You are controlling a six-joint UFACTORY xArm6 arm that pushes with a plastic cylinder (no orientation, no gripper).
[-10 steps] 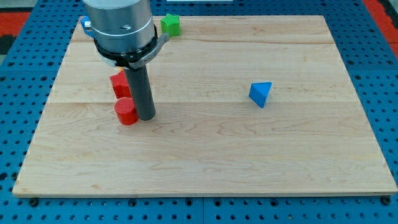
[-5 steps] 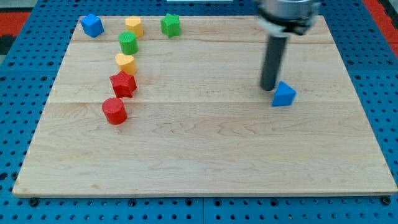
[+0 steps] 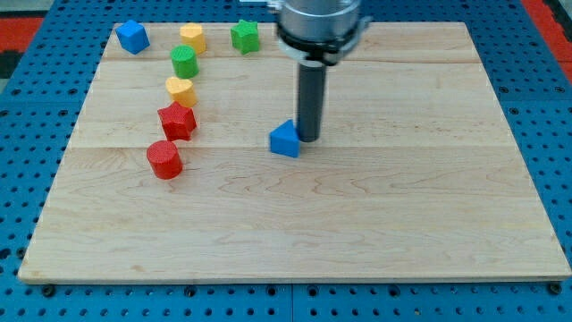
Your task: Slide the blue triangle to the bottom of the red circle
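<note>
The blue triangle [image 3: 285,140] lies near the middle of the wooden board [image 3: 357,224]. My tip [image 3: 309,137] stands right against the triangle's right side, slightly above it in the view. The red circle [image 3: 164,159] sits at the view's left, well apart from the triangle, with a gap of bare board between them.
A red star-like block [image 3: 177,121] is just above the red circle. Above it stand a yellow heart-like block [image 3: 180,90], a green block [image 3: 184,62], a yellow block [image 3: 191,38], a blue block [image 3: 132,37] and a green star [image 3: 244,36] along the top left.
The blue triangle has moved left from the right half of the board to near the middle. My tip has moved left with it, from the triangle's left side to its right side.
</note>
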